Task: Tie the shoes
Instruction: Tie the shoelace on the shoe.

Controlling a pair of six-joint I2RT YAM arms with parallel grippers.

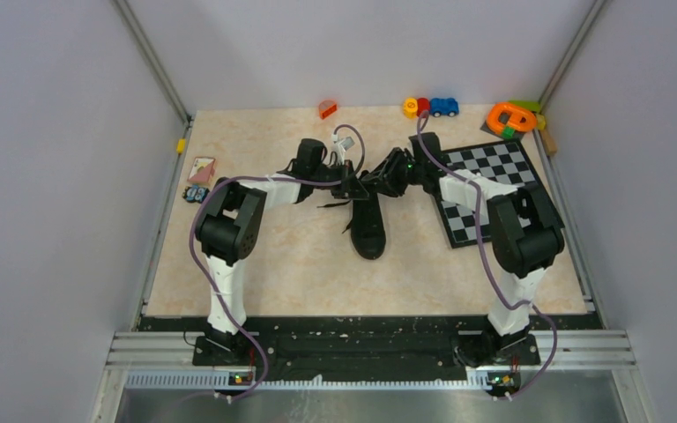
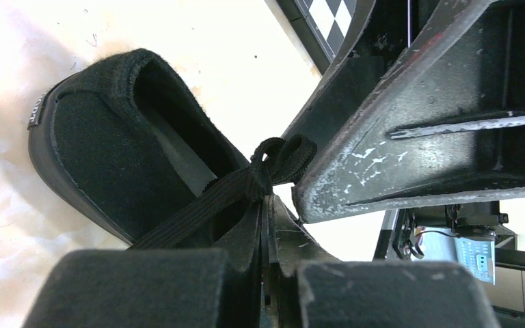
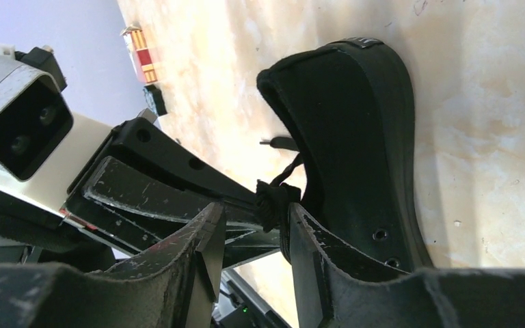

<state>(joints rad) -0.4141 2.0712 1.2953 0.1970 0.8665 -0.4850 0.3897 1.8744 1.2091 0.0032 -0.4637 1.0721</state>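
While the black sneaker (image 1: 371,231) lies near the middle of the pale marbled surface (image 1: 264,273), just left of the chessboard (image 1: 494,167), both arms reach in over its far end and meet there. The left pincer (image 1: 350,187) is closed on the thin black lace (image 2: 198,205), which runs flat from the shoe's open collar straight into the pinched fingertips. Just past that grip the lace bunches into a small looped knot (image 3: 273,201). The right pincer (image 3: 253,225) stands with its fingers parted, the knot sitting in the gap at their tips; whether either scuffed pad touches it I cannot tell. As for writing, the only label on the shoe is a small black tab (image 2: 35,113) at the heel rim, and its white lettering is too small to read. A pink and red card (image 1: 201,168) lies near the left edge of the surface, with print too small to make out. Small coloured toys (image 1: 430,107) sit along the far edge, bearing no legible marks.
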